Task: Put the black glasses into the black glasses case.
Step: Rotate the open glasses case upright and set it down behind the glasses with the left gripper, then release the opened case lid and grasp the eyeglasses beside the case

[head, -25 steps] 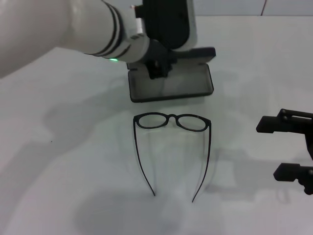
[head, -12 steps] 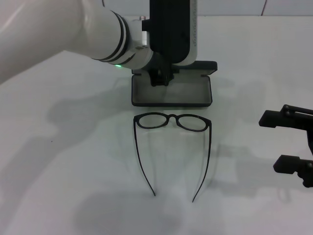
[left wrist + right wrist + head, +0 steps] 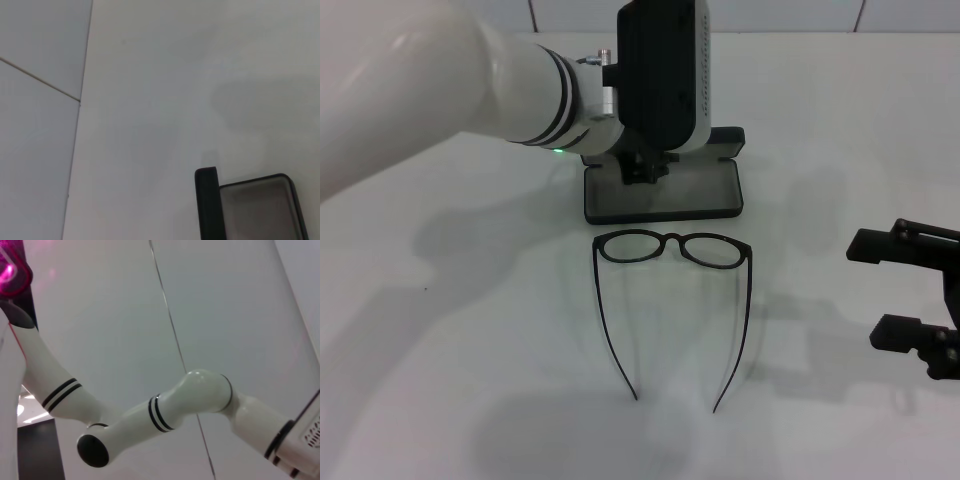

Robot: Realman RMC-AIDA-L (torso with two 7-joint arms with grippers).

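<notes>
- My left pincer [image 3: 642, 168] is over the black glasses case [image 3: 665, 190], toward the far edge of the surface [image 3: 450, 330]. Its fingers hang down at the case's open tray, but whether they are spread or pinching the shell, I cannot tell.
- The case lies open, grey lining up, its lid hidden behind my left wrist in the head view; the left wrist view catches only one corner of the tray.
- The black glasses [image 3: 672, 300] lie just on the near side of the case, frame front toward it, both temple arms unfolded and pointing at the near edge.
- My right pincer [image 3: 920, 300] waits by the right edge, fingers spread, holding nothing.
- Risk, as I judge it: with the temples unfolded the glasses may not sit inside the tray.
- A nudge from my left pincer could slide the light case into the frame.
- The thin rims could slip from a flat pinch.
</notes>
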